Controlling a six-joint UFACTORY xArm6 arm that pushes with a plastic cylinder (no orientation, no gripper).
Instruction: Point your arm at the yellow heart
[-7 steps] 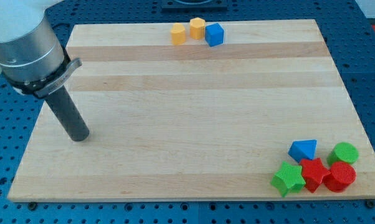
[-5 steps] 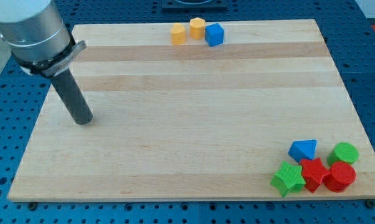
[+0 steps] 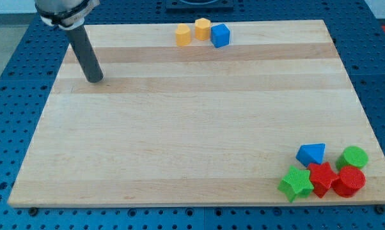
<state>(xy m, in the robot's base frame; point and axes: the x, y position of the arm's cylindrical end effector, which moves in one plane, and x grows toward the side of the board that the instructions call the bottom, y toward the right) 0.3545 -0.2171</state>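
The yellow heart [image 3: 183,34] lies near the board's top edge, left of a yellow hexagon [image 3: 202,29] and a blue cube [image 3: 220,35]; the three sit close together. My tip [image 3: 94,79] rests on the wooden board [image 3: 192,115] at the upper left. It is well to the left of the yellow heart and a little lower in the view, apart from every block.
At the board's bottom right is a cluster: a blue triangle [image 3: 311,153], a green cylinder [image 3: 353,156], a green star [image 3: 295,183], a red star [image 3: 322,178] and a red cylinder [image 3: 350,181]. A blue pegboard surface [image 3: 7,128] surrounds the board.
My tip has moved toward the view's top and slightly right, from the left middle of the board to its upper left. No block has moved.
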